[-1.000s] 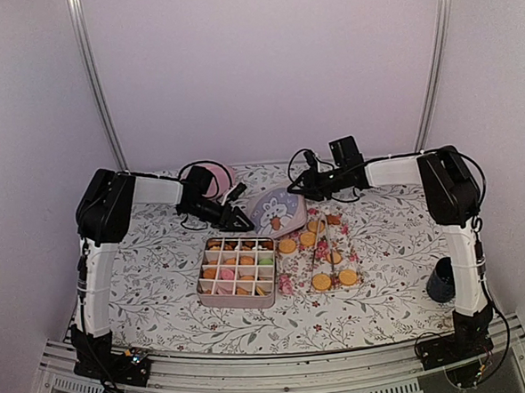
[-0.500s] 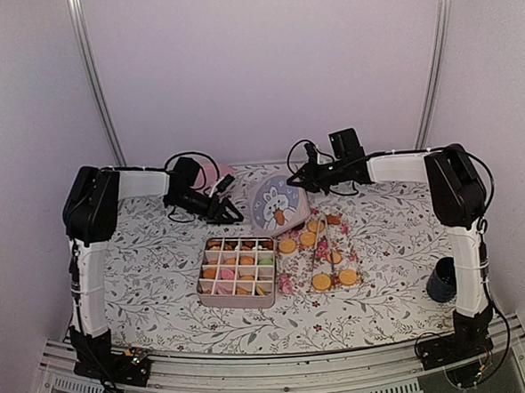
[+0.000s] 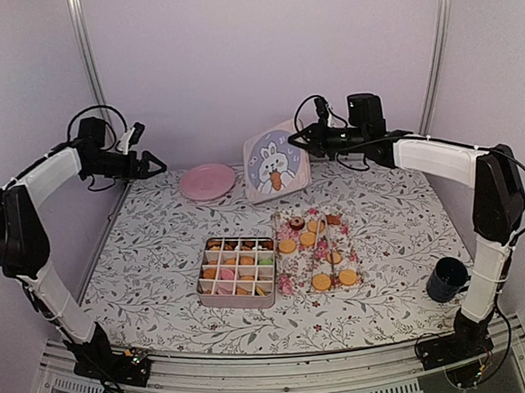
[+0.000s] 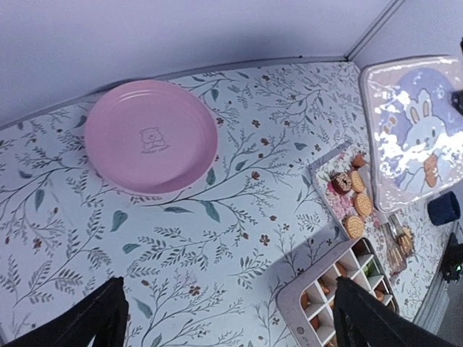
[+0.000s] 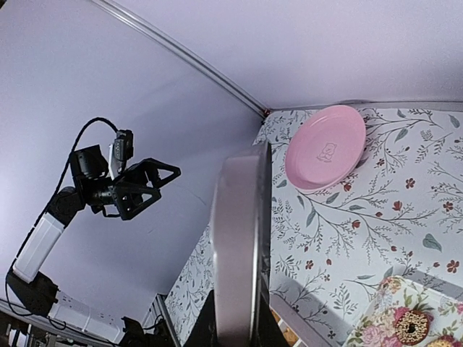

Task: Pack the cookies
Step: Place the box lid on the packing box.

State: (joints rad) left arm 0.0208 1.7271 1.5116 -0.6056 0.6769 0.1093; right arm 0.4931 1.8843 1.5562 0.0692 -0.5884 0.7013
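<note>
Floral cloth covers a table (image 3: pixel 160 274) set against plain lilac walls. Round cookies (image 3: pixel 321 282) lie flat, faces up, in two places at the table's middle: some fill a divided box (image 3: pixel 233 302), one to a compartment, and others sit loose on a floral tray (image 3: pixel 290 284) touching the box's right side. Being round, they point no particular way, but the tray's long axis runs from the near edge toward the back wall. Behind the tray, the right gripper (image 3: pixel 302 142) pinches the edge of a bunny-printed lid (image 3: pixel 274 165), which stands nearly upright with the picture facing the near edge. The left gripper (image 3: pixel 149 159) hangs high at the far left, fingers (image 4: pixel 94 318) spread wide, holding nothing. A pink plate (image 3: pixel 206 180) lies at the back, left of the lid. A dark cup (image 3: pixel 446 281) stands by the right arm.
</note>
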